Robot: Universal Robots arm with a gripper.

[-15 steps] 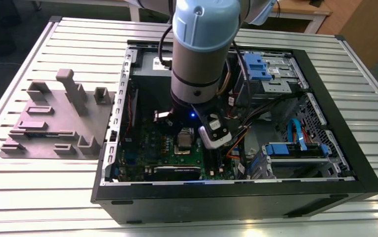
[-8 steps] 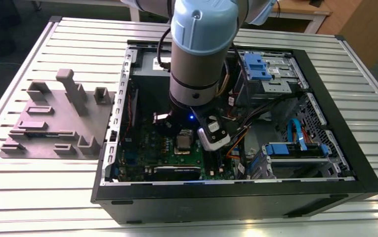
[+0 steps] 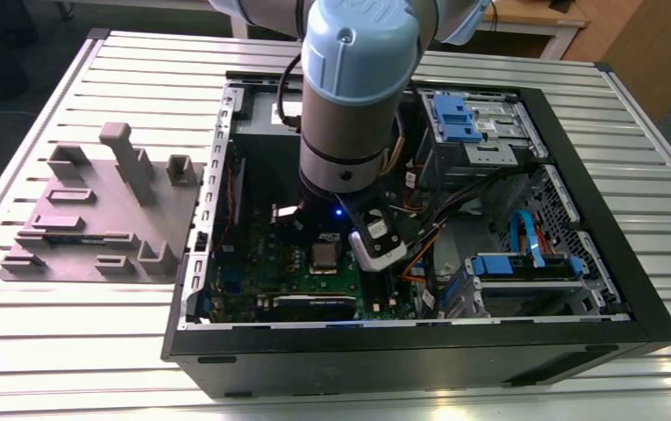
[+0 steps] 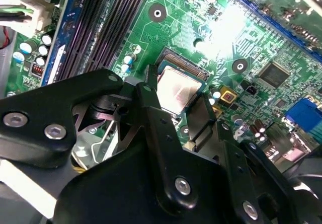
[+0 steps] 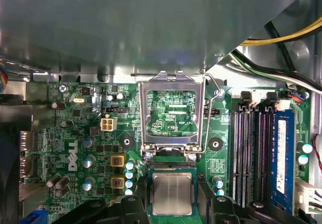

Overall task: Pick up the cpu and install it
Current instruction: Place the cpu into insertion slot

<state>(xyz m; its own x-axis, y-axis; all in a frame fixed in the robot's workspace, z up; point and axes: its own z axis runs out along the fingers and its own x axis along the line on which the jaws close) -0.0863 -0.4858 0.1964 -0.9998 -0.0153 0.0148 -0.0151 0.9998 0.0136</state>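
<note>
**Cpu held over the socket, claw closed on it**

Exterior view: the arm point(image 3: 353, 96) reaches down into an open computer case point(image 3: 429, 355) that lies on its side on a slatted metal desk point(image 3: 66, 351). A grey block point(image 3: 89, 219) with upright pegs sits on the desk just beside the case, on the exterior view's left. Inside the case we make out the cpu point(image 3: 325, 254) as a small silvery square over the green board point(image 3: 253, 263), close under the arm's wrist.

First wrist view: the cpu point(image 5: 172, 194) is held flat and square over its socket. The metal socket frame point(image 5: 171, 79) is swung open and stands up beside it, with the wire lever point(image 5: 211, 113) raised along one side. The dark memory slots point(image 5: 249, 153) and a blue memory stick point(image 5: 282, 153) run along the board near the socket.

Second wrist view: the claw point(image 4: 176, 90) is low over the socket. Its black fingers point(image 4: 151, 103) stand on either side of the chip.

Claw state: gripping. In the first wrist view we see the fingers against the cpu's edges, so the claw is gripping the chip. The cpu is held over the socket, between the fingers.
</note>
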